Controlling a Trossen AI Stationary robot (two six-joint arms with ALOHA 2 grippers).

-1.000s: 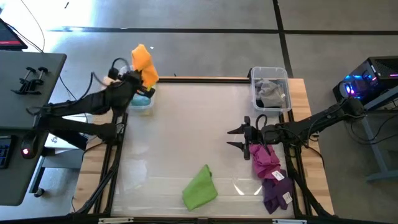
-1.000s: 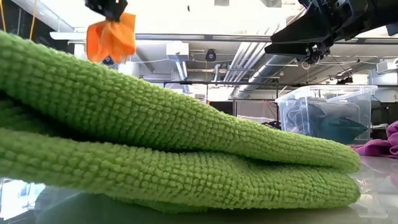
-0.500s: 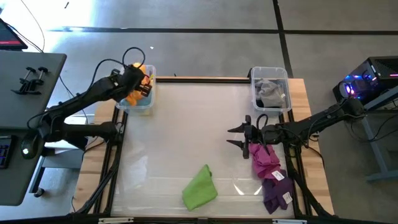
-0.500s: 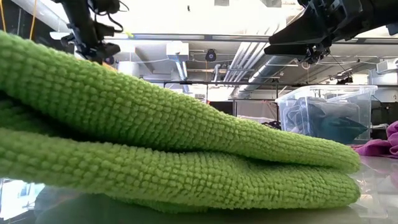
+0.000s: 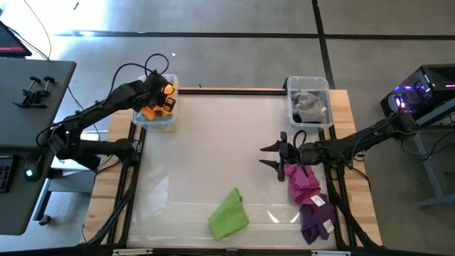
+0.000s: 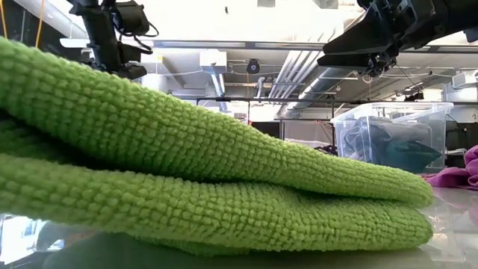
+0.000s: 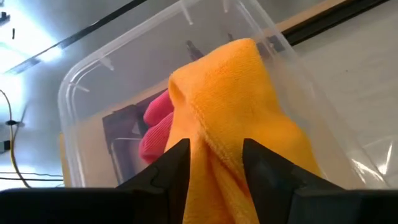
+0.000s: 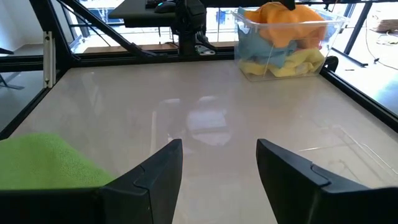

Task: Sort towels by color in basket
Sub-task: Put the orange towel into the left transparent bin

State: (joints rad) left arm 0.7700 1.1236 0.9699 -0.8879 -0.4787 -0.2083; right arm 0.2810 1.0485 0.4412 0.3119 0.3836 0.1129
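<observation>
Start at your left gripper (image 5: 165,98): it hangs just above the clear plastic bin (image 5: 170,119) at the table's far left corner, and the wrist view shows its two dark fingers (image 7: 171,169) opening around a fold of the orange towel (image 7: 236,124), a thick, fuzzy cloth bunched into soft ridges with a pink cloth (image 7: 155,127) beside it. You look to be at the drop-off step, so the next move calls for lifting straight up clear of the thin, rigid bin wall. The right wrist view shows light blue and yellow cloths (image 8: 283,56) packed under the orange one. Moving across, the lime green towel (image 5: 229,215) lies folded near the table's (image 5: 213,142) front edge, its looped, nubby pile filling the low view; it seems a sensible next pick. Further right, your right gripper (image 5: 274,158) hangs above the table with fingers spread wide and nothing between them, just beside the crumpled magenta towel (image 5: 303,183), which touches the purple towel (image 5: 314,217) in front of it. At the far right corner, a second clear bin (image 5: 290,84) holds a rumpled grey towel (image 5: 308,105).
</observation>
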